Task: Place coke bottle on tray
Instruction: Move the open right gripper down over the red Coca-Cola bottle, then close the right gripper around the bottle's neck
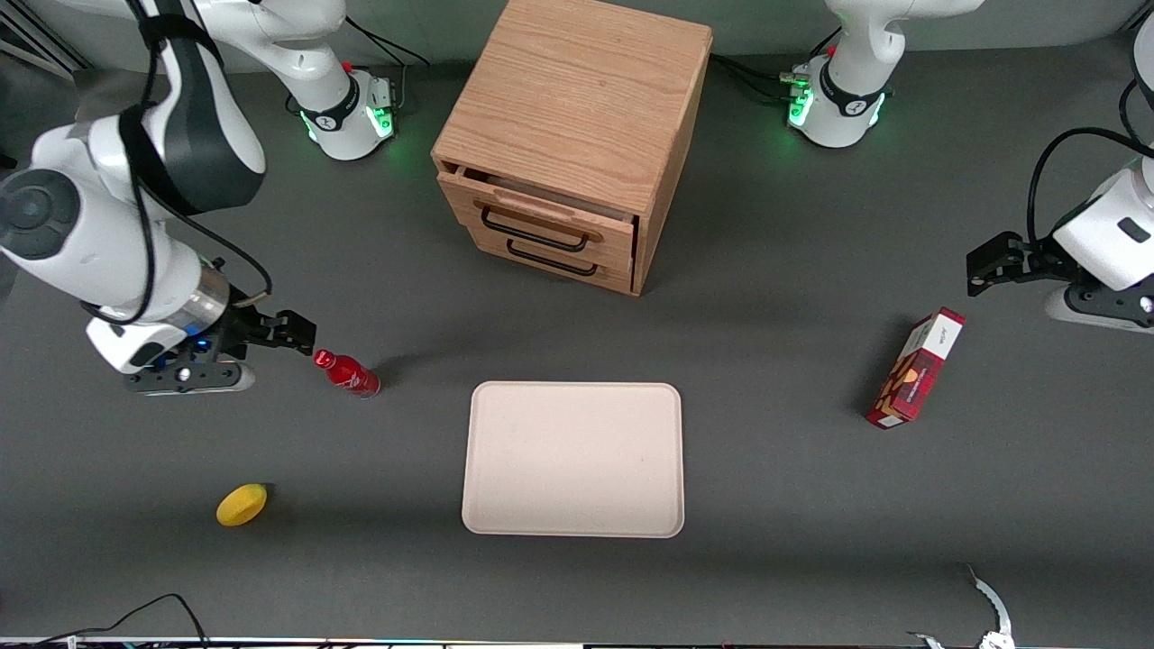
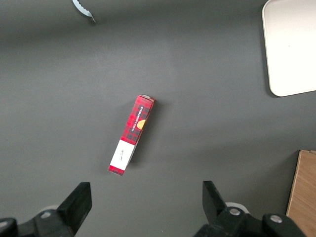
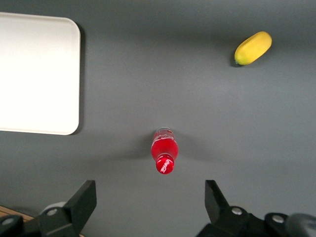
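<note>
The coke bottle (image 1: 347, 372), small and shiny red with a red cap, stands on the grey table, apart from the tray and toward the working arm's end. The right wrist view looks down on the coke bottle (image 3: 164, 150) from above its cap. My right gripper (image 1: 305, 333) hangs open well above the bottle's cap, a little farther from the front camera, touching nothing. Its gripper (image 3: 150, 197) fingers are spread wide, with the bottle well below the gap. The pale cream tray (image 1: 573, 460) lies flat at the table's middle with nothing on it; its corner (image 3: 34, 74) shows too.
A yellow lemon (image 1: 242, 504) lies nearer the front camera than the bottle. A wooden two-drawer cabinet (image 1: 572, 135) stands farther back than the tray, its upper drawer slightly open. A red-and-white box (image 1: 915, 368) lies toward the parked arm's end.
</note>
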